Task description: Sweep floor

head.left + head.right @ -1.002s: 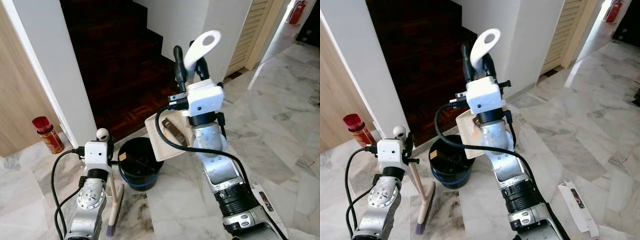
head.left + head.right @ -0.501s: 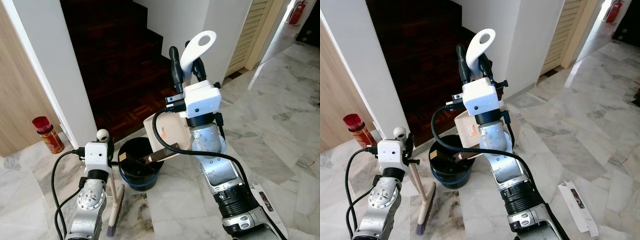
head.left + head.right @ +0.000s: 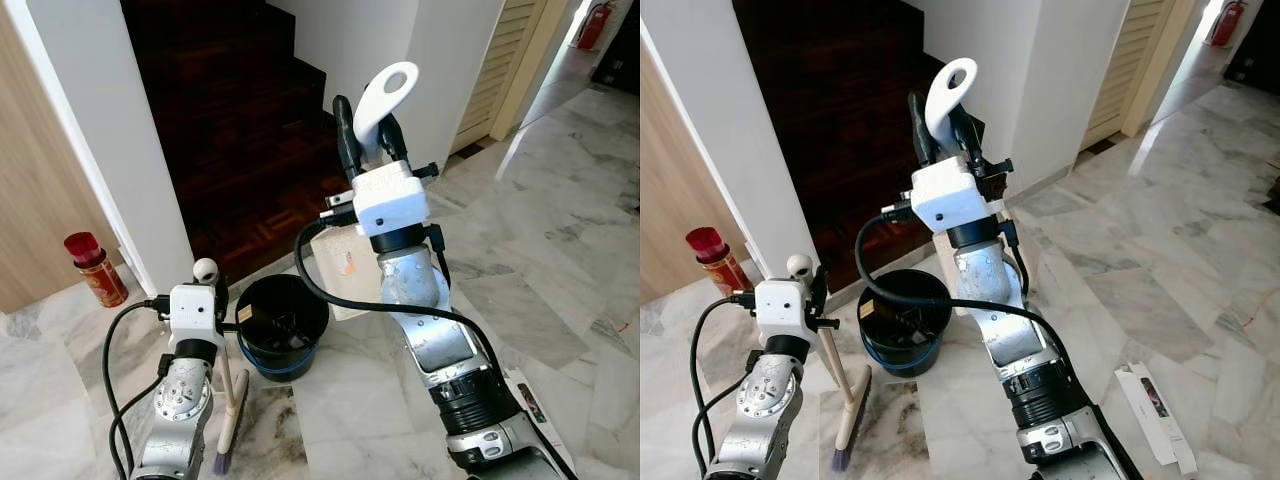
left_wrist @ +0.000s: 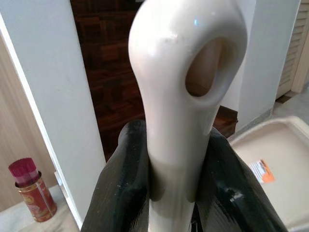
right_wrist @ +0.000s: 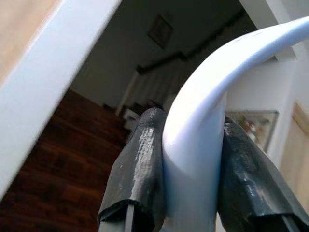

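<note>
My right gripper is shut on the white looped handle of a dustpan, held high. Its cream pan, with an orange sticker, hangs steeply just right of a black bucket with a blue band. In the right wrist view the black fingers clamp the white handle. My left gripper is shut on a small broom's cream handle, low at my left; its purple bristles touch the floor. The left wrist view shows the handle's holed top between that gripper.
A dark wooden staircase rises ahead between white walls. A red can stands on the marble floor at the left. A flat white box lies at the right. A louvred door is at the back right.
My right gripper has tipped the dustpan from nearly flat to steep. The brown scrap that lay on the pan has slid off toward the bucket. The left arm has stayed still.
</note>
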You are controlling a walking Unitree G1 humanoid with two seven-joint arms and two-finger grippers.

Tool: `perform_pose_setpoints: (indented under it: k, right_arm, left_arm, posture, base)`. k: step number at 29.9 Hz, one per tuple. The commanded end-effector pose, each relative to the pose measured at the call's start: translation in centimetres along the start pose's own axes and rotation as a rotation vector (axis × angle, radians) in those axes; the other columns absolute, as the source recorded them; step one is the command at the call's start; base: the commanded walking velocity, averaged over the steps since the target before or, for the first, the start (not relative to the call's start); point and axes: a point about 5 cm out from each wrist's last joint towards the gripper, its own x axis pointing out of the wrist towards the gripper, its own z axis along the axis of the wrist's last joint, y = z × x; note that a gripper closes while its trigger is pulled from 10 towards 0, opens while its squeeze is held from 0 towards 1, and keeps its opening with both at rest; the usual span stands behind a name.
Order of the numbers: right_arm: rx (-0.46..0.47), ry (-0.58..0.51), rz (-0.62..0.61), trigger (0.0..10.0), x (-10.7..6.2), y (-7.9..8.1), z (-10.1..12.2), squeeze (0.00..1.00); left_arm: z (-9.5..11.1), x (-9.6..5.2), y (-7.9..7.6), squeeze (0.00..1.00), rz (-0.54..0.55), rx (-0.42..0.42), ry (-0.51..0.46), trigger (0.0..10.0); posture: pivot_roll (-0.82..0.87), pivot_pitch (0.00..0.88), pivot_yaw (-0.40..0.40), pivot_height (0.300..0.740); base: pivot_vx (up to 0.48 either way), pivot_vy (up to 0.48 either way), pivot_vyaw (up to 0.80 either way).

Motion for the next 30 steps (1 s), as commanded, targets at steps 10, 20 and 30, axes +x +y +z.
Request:
perform_pose_setpoints:
  k: [10, 20, 30]
  right_arm:
    - [0.344, 0.315, -0.430, 10.0, -1.4, -7.4, -4.9, 0.00]
    - [0.326, 0.320, -0.442, 10.0, -2.0, -9.2, -5.1, 0.00]
    - [0.359, 0.306, -0.408, 10.0, -2.2, -8.8, -5.1, 0.00]
  left_arm:
    - [0.9, 0.3, -0.4, 0.00, -0.025, 0.004, -0.053, 10.0]
    - [1.0, 0.6, -0.5, 0.00, -0.043, 0.006, -0.059, 10.0]
    - [1.1, 0.4, -0.5, 0.00, -0.038, 0.005, -0.066, 10.0]
  posture:
    - [0.07, 0.000, -0.052, 0.740]
    - [0.07, 0.000, -0.037, 0.740]
    - [0.08, 0.000, -0.037, 0.740]
  base:
    - [0.000, 0.000, 0.00]
    - [0.000, 0.000, 0.00]
    - [0.000, 0.000, 0.00]
